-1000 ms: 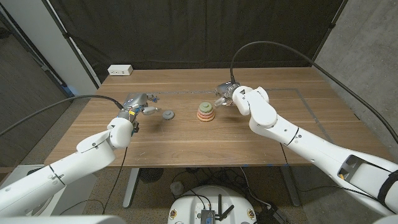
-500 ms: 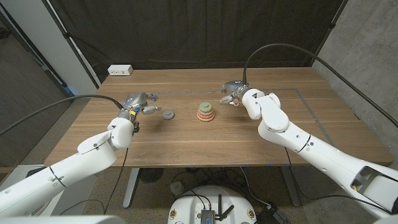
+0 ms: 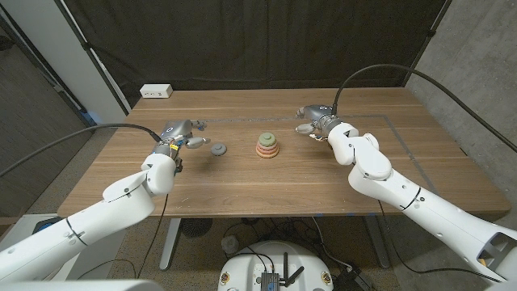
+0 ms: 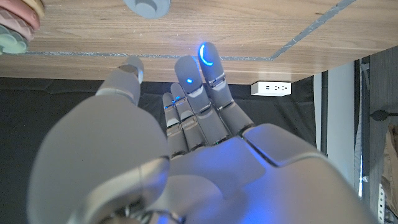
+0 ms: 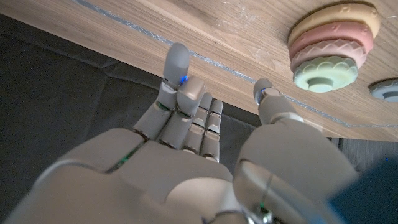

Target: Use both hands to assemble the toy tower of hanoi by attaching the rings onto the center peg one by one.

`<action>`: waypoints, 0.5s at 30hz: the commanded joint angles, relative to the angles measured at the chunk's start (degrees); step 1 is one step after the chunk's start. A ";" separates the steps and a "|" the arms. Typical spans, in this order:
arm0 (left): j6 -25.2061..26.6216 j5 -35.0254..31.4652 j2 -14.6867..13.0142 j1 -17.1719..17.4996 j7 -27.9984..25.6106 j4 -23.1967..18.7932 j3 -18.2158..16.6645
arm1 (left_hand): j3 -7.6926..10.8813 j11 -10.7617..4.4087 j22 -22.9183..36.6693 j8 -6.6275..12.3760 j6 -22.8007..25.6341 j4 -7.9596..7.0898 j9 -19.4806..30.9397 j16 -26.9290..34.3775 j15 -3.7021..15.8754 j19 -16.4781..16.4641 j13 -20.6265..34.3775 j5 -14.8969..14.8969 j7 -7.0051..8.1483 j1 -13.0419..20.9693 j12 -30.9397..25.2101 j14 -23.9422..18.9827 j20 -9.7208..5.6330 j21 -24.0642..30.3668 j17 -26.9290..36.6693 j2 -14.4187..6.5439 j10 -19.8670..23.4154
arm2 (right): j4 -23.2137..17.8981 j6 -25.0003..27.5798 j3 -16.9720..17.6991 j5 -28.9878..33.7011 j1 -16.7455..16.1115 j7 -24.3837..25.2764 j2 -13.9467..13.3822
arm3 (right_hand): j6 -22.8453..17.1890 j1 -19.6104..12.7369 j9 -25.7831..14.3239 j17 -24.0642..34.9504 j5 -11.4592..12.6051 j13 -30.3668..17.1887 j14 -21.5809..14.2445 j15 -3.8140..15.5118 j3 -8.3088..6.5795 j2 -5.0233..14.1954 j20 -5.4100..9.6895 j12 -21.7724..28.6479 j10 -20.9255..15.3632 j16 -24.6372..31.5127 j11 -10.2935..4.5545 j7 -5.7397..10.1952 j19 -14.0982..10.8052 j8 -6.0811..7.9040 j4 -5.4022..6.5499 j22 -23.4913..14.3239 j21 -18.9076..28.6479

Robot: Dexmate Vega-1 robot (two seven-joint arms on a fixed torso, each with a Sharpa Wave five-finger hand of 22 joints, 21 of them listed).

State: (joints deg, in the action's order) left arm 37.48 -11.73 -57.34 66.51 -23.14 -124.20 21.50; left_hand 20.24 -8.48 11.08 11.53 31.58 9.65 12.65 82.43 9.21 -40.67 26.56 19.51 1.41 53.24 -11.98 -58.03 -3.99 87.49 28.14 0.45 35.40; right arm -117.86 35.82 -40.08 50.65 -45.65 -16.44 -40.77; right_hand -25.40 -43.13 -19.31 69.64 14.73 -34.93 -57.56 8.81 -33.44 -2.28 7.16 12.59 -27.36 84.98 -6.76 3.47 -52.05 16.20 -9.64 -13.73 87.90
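- Standing near the middle of the wooden desk (image 3: 242, 174), the toy tower (image 3: 267, 145) carries four stacked rings: a tan ring lowest, two pink rings above it, a pale green ring on top.
- In the right wrist view the same stack (image 5: 334, 46) shows a raised knob on top of the green ring.
- One grey ring (image 3: 218, 149) lies loose on the desk surface, just beside the tower on the robot's left, apart from it and not stacked.
- Left hand (image 3: 182, 134): positioned near the grey ring, toward the desk's left edge, not touching the ring. The left wrist view shows the hand (image 4: 186, 155) with fingers (image 4: 208, 68) extended side by side and the thumb set apart; nothing is held.
- The grey ring (image 4: 147, 6) appears in the left wrist view beyond those fingertips, with a gap between.
- Right hand (image 3: 313, 118): positioned to the tower's right, toward the desk's far edge, clear of the stack. The right wrist view shows the hand (image 5: 199, 155) with fingers (image 5: 176, 68) loosely extended, thumb apart; nothing is held.
- Neither hand contacts the desk surface.
- A white power strip (image 3: 156, 91) sits at the far left corner of the desk.
- A thin taped line (image 3: 404, 145) runs along the desk's far and right sides.
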 commanded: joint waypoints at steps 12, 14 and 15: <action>0.67 -0.65 0.88 1.22 -1.85 -1.08 -0.09 | 0.49 0.47 0.13 -0.86 -2.81 -0.16 0.08 0.34 3.32 0.14 0.11 0.01 -0.40 0.23 0.83 0.43 -7.83 0.26 0.11 0.09 -2.56 | -2.32 4.51 2.60 -8.03 -4.82 11.82 -4.53 | -0.33 -0.93 0.06 0.17 0.53 -0.51 -0.83 3.61 -0.51 -0.02 5.18 0.44 -1.26 0.52 -0.76 0.68 -0.35 0.37 0.05 -0.12 0.30; 1.05 -0.82 0.93 1.54 -2.18 -1.43 -0.24 | 0.49 0.48 0.13 -0.87 -3.07 -0.16 0.07 0.33 3.32 0.17 0.11 0.01 -0.45 0.25 0.89 0.48 -7.83 0.27 0.11 0.13 -2.92 | -2.26 4.57 2.56 -8.24 -4.98 12.63 -4.95 | -0.46 -0.95 0.08 0.17 0.55 -0.54 -0.85 3.60 -0.52 0.00 5.18 0.49 -1.41 0.53 -0.77 0.69 -0.44 0.41 0.06 -0.20 0.38; 1.22 -0.75 0.94 1.75 -2.29 -1.57 -0.45 | 0.49 0.42 0.13 -0.83 -3.06 -0.15 0.06 0.26 3.32 0.22 0.12 0.01 -0.44 0.26 0.86 0.57 -7.83 0.26 0.05 0.15 -2.94 | -2.16 4.41 2.56 -8.37 -5.03 13.12 -5.19 | -0.51 -0.96 0.09 0.21 0.56 -0.55 -0.89 3.60 -0.52 0.01 5.18 0.50 -1.46 0.58 -0.79 0.74 -0.41 0.42 0.07 -0.18 0.36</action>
State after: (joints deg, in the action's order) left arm 38.18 -12.20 -56.70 67.33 -24.47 -125.07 21.47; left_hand 20.24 -8.08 11.07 10.87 28.91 9.65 12.63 82.65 8.99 -40.67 26.55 19.51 0.79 53.24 -11.21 -57.81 -3.99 87.52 28.15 0.45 32.94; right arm -119.53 38.36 -37.89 44.58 -49.32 -7.36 -43.81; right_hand -25.48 -43.69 -19.13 69.74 15.07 -35.19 -57.97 9.22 -33.43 -2.78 7.16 12.59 -28.17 85.18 -7.57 4.20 -52.04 16.19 -9.64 -13.72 87.93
